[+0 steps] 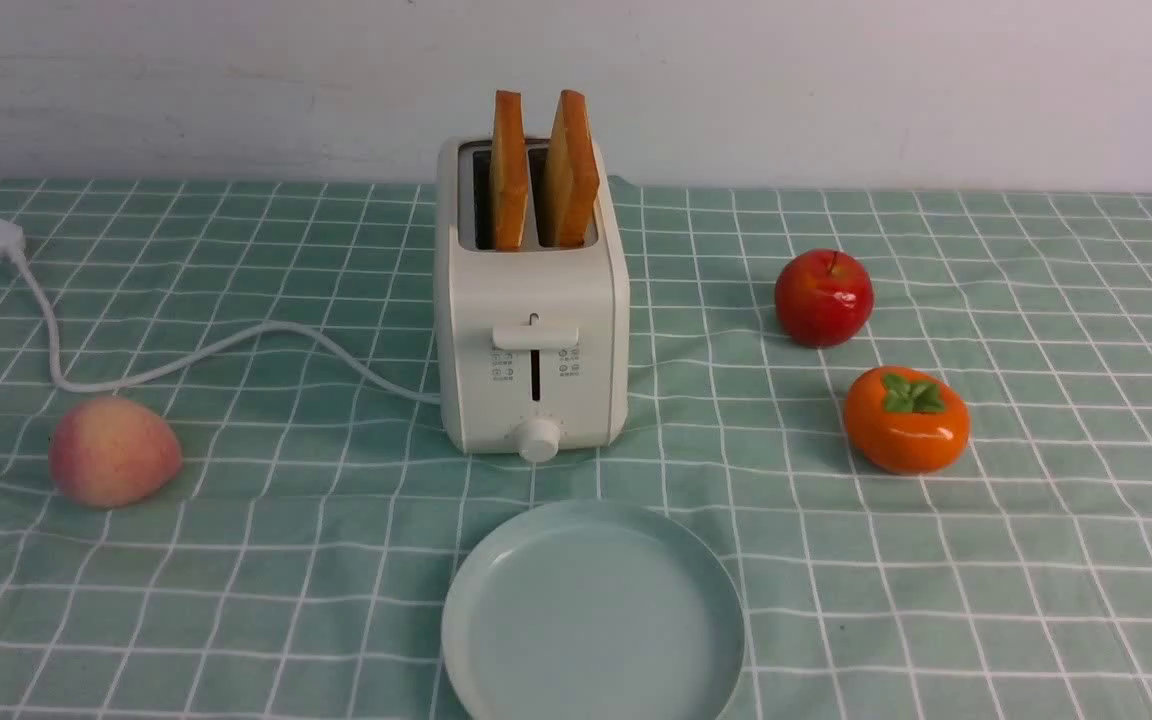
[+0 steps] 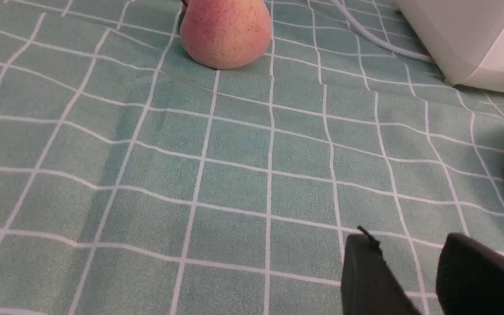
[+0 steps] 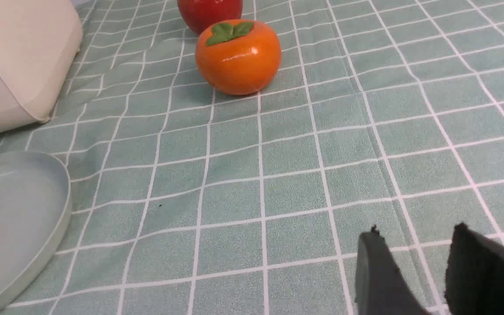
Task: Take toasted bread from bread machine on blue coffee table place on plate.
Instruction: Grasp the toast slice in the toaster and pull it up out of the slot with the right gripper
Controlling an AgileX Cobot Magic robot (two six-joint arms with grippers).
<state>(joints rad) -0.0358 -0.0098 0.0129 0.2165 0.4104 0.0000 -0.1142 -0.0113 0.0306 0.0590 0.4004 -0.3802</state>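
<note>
Beyond end effectors (image 2: 407, 247) (image 3: 414, 240) — toasted bread (image 1: 571, 170)

Light is bright, soft and even across the blue coffee table (image 1: 236, 560), with no hard-edged shadows. The apple (image 1: 823, 297) and the persimmon (image 1: 906, 418) each cast a faint shadow to their left. The peach (image 1: 113, 451) has a thin dark one beneath it. Small white glints sit on the apple, and in the right wrist view a glare streak crosses the persimmon. In the left wrist view the bread machine (image 2: 466, 39) is washed out nearly to white. The left gripper (image 2: 407, 238) and the right gripper (image 3: 416, 229) show as flat black shapes without surface detail. The front view is slightly soft.
</note>
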